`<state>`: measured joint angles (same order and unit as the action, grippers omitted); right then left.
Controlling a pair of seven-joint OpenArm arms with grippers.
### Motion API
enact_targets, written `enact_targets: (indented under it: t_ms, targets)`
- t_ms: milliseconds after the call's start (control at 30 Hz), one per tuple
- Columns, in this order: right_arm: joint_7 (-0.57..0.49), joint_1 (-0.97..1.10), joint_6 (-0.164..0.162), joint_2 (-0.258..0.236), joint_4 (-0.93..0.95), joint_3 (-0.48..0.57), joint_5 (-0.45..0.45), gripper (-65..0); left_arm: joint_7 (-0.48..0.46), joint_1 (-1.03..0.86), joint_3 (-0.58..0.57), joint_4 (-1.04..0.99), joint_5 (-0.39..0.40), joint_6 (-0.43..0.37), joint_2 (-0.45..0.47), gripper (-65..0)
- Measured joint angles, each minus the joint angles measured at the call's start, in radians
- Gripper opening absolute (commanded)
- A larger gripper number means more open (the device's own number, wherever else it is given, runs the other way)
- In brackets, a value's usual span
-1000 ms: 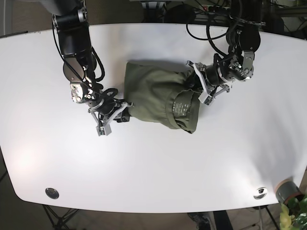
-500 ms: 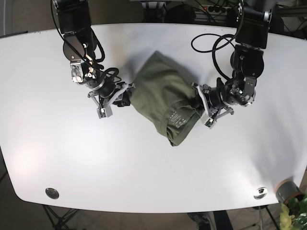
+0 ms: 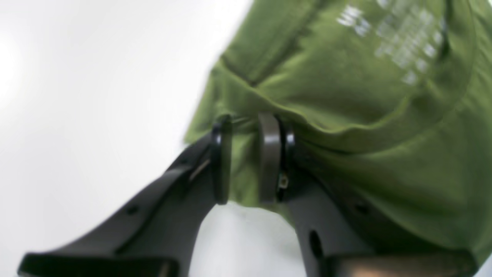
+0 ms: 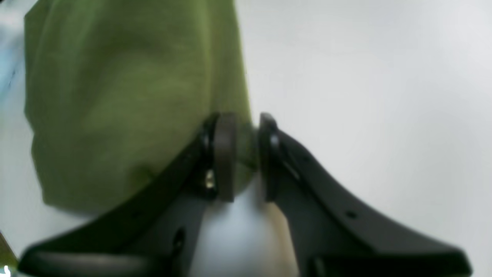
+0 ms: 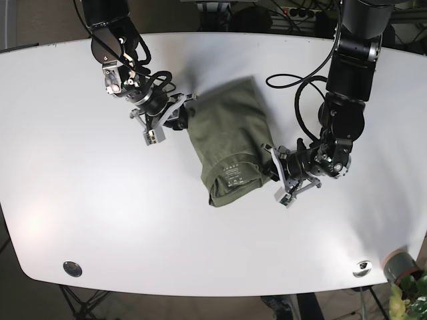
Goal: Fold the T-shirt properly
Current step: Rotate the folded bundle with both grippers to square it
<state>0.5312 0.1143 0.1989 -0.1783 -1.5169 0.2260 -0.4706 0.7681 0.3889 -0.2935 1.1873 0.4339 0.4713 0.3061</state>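
Note:
The olive green T-shirt lies folded into a compact bundle in the middle of the white table, with white label print near its collar end. My left gripper is shut on a hem edge of the T-shirt; in the base view it sits at the bundle's lower right. My right gripper is shut on the shirt's opposite edge, at the bundle's upper left in the base view.
A metal disc sits near the table's front left edge and another near the front right. A grey cup and a plant stand beyond the right corner. Cables run behind the far edge.
Both arms have turned the bundle clockwise: the right gripper moved up and toward the back with its edge, the left gripper moved down toward the front. The shirt now lies diagonally.

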Motion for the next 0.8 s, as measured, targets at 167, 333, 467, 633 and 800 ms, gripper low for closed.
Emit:
enact_targets:
  t_ms: [167, 333, 467, 633, 800]
  targets:
    - [0.01, 0.006, -0.003, 0.031, -0.008, 0.053, 0.0, -54.9, 0.0, 0.029, 0.005, -0.003, -0.001, 0.0, -0.017, -54.9]
    - [0.03, 0.011, 0.0, 0.072, -0.007, 0.063, 0.001, -54.9, -0.006, 0.047, 0.003, -0.003, 0.007, 0.0, -0.028, -54.9]
    - [0.047, 0.011, 0.0, 0.081, -0.007, 0.063, 0.0, -54.9, -0.003, 0.059, 0.003, -0.003, 0.002, 0.0, -0.017, -54.9]
    - [0.071, 0.016, -0.005, 0.087, -0.029, 0.063, 0.012, -54.9, -0.003, 0.067, 0.005, 0.017, -0.001, -0.001, -0.017, -54.7]
    - [0.08, 0.023, -0.006, 0.065, -0.071, 0.063, 0.01, -54.9, 0.001, 0.048, 0.007, 0.138, 0.003, -0.002, 0.006, -42.1]
